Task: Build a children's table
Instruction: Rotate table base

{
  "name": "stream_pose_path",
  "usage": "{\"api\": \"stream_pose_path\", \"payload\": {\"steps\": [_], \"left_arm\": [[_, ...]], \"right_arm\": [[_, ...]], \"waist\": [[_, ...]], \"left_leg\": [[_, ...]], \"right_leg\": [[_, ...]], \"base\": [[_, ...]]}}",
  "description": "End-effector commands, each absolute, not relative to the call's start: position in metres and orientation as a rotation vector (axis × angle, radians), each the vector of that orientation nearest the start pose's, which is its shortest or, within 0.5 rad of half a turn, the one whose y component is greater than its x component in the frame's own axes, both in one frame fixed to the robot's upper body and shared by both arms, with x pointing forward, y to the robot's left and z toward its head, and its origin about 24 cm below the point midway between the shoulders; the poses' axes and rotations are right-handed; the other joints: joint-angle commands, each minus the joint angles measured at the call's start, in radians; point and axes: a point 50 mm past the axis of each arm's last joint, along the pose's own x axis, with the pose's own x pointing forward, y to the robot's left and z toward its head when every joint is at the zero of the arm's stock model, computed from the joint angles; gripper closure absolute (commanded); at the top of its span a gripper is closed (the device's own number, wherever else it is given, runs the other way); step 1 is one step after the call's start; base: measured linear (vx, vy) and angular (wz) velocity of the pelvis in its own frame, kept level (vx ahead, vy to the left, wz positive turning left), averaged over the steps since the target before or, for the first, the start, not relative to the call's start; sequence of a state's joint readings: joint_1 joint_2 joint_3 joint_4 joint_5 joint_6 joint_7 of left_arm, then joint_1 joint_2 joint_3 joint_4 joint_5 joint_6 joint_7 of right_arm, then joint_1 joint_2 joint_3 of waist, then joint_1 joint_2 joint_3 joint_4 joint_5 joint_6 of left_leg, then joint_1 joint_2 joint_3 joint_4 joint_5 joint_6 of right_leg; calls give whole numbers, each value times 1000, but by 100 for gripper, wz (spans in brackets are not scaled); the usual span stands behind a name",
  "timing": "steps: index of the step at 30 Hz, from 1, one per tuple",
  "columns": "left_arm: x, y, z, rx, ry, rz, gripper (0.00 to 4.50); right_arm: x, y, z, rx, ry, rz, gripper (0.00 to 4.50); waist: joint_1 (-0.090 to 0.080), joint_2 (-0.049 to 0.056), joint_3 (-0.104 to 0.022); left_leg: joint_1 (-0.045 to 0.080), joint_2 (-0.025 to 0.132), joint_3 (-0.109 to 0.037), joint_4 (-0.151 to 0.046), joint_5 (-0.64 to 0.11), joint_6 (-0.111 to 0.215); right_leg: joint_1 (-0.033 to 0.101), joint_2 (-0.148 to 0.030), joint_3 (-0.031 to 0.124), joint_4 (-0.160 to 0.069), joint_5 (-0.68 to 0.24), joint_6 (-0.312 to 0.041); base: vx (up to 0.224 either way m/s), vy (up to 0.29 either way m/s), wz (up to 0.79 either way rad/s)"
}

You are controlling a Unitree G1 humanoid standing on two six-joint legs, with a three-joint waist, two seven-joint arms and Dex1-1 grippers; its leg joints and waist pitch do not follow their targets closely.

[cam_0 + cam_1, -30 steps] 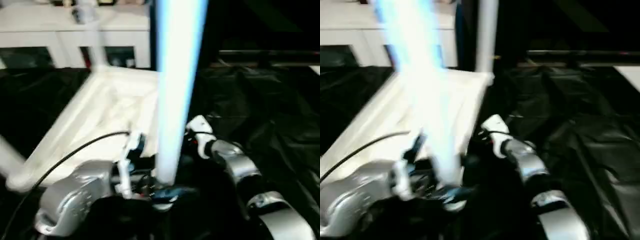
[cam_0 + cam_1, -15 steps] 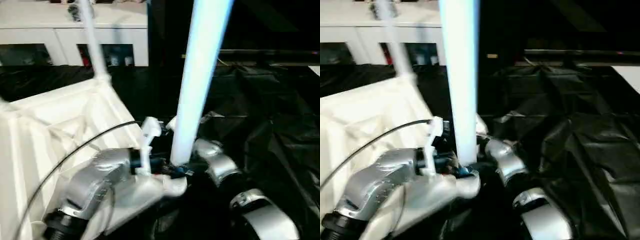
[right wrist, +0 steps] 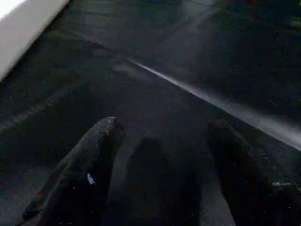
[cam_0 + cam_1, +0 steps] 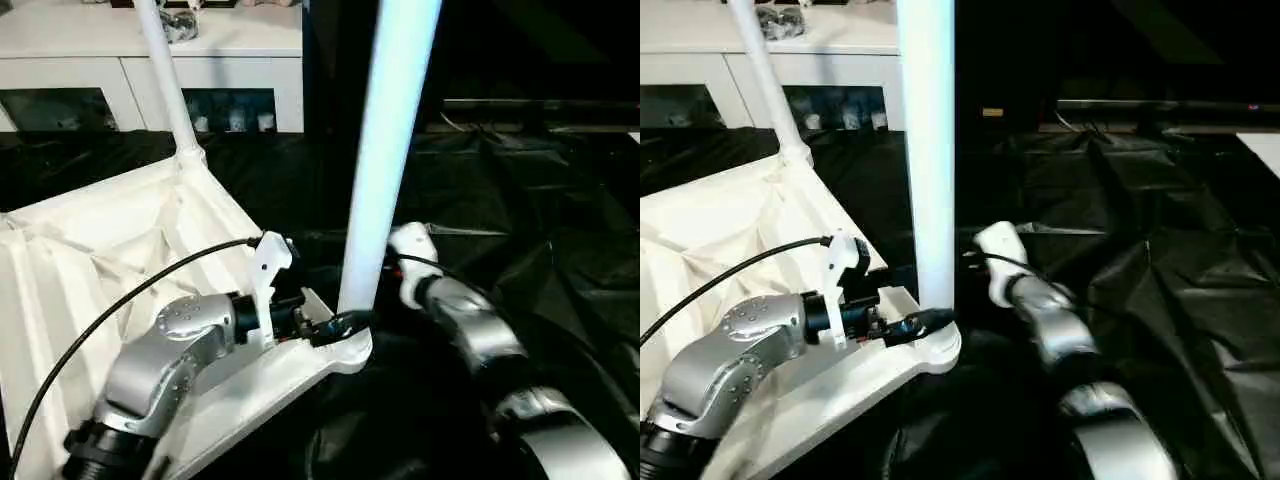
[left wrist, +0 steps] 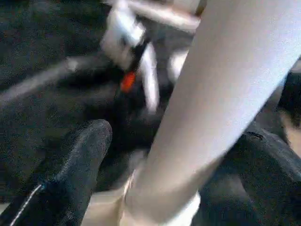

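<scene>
Left end effector (image 4: 335,325) sits at the base of the near leg (image 4: 385,150), its black fingers (image 5: 77,165) spread wide on either side of the tube; contact with the tube cannot be confirmed, so read as released rather than gripping. The leg stands near upright, long axis vertical, foot seated in the near corner socket (image 4: 345,352) of the tabletop (image 4: 90,270), which lies underside-up on the black sheet (image 4: 540,200). A second leg (image 4: 165,70) stands in the far corner socket. Right end effector (image 3: 160,155) is released and empty, over the sheet just right of the near leg. Judgement: left arm is nearer; any seating push must run straight down the tube's axis into the socket.
</scene>
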State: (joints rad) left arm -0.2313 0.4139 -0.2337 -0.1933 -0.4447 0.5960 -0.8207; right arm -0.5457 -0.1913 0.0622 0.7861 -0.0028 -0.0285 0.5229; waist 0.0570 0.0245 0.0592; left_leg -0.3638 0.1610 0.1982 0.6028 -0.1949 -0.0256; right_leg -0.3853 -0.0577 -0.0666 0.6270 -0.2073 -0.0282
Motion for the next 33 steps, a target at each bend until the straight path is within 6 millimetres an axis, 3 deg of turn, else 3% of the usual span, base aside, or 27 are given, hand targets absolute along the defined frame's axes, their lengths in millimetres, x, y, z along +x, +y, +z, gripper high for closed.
{"api": "stream_pose_path", "payload": {"steps": [1, 5, 8, 9, 11, 14, 22, 29, 33], "left_arm": [[243, 116, 80, 18, 395, -1162, 5], [238, 126, 81, 69, 449, -1165, 5], [230, 135, 80, 135, 538, -1202, 5], [228, 138, 80, 150, 572, -1204, 5], [225, 143, 80, 195, 618, -1195, 5], [224, 149, 82, 260, 664, -1162, 5], [213, 154, 97, 348, 748, -1118, 5], [207, 160, 91, 445, 821, -1102, 5], [204, 154, 94, 350, 788, -1128, 5]], "right_arm": [[332, -151, 25, -209, 284, 611, 129], [325, -164, 26, -246, 291, 632, 129], [319, -170, 28, -266, 296, 657, 129], [317, -171, 29, -275, 299, 664, 129], [314, -173, 30, -295, 305, 675, 129], [309, -173, 32, -320, 309, 703, 129], [297, -169, 35, -348, 325, 756, 129], [294, -162, 39, -340, 312, 786, 129], [295, -157, 48, -275, 280, 807, 129]], "waist": [[4, 7, -62], [10, 11, -61], [7, 15, -57], [8, 21, -58], [8, 18, -58], [9, 26, -56], [10, 23, -54], [9, 22, -54], [9, 26, -56]], "left_leg": [[9, 70, -38, -71, -208, 3], [10, 69, -38, -69, -192, 19], [9, 69, -41, -72, -210, 19], [11, 69, -41, -71, -214, 17], [10, 68, -41, -71, -211, 17], [10, 68, -41, -70, -214, 15], [8, 67, -43, -70, -217, 13], [7, 66, -45, -71, -220, 14], [9, 66, -45, -70, -211, 8]], "right_leg": [[45, -91, 63, -79, -176, -225], [42, -90, 61, -81, -176, -229], [41, -88, 60, -81, -202, -226], [40, -89, 60, -82, -207, -227], [41, -88, 60, -81, -204, -228], [41, -89, 61, -84, -224, -225], [39, -91, 61, -90, -301, -197], [36, -88, 61, -93, -321, -173], [36, -88, 60, -89, -281, -192]], "base": [[0, 0, 0], [0, 0, 0], [0, 0, 0], [0, 0, 0], [0, 0, 0], [0, 0, 0], [0, 0, 0], [0, 0, 0], [0, 0, 0]]}}
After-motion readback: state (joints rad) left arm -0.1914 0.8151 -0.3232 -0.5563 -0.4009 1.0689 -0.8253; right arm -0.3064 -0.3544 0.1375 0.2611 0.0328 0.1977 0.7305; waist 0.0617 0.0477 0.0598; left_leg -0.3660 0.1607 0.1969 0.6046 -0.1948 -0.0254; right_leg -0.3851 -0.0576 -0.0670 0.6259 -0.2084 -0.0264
